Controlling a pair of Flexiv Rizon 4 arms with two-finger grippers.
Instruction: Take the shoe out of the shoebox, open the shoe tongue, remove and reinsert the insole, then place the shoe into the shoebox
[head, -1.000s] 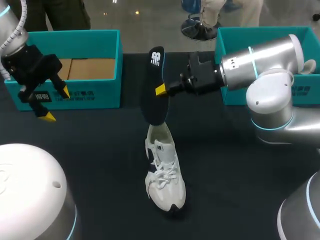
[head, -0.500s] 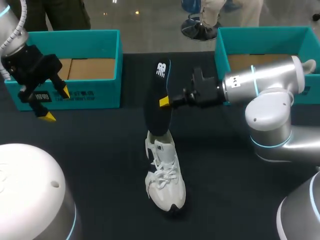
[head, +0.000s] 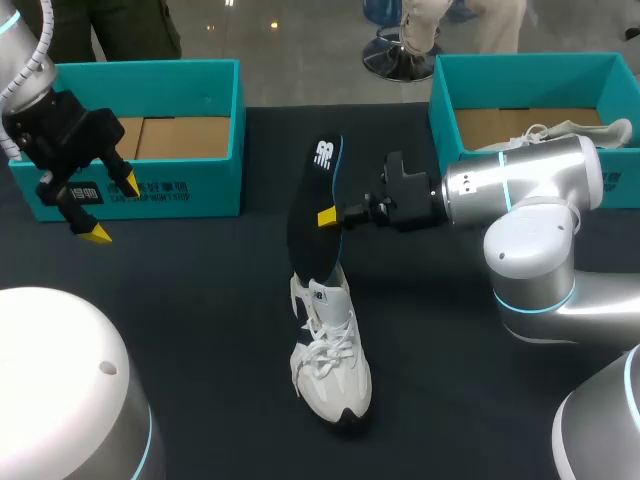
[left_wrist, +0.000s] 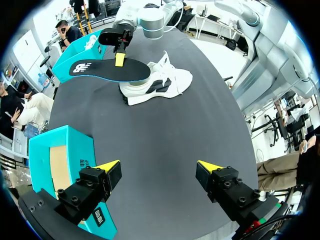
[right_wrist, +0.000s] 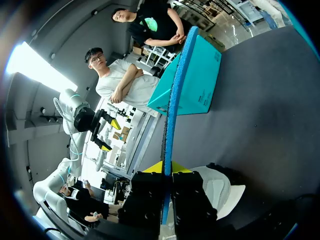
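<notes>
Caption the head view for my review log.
Right gripper holds the dark insole nearly upright above the white shoe; left gripper hangs open near a teal shoebox.

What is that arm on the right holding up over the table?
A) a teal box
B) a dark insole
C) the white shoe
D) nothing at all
B: the right gripper has both fingers clamped on the dark insole, one on each face, over the white shoe on the table.
</notes>
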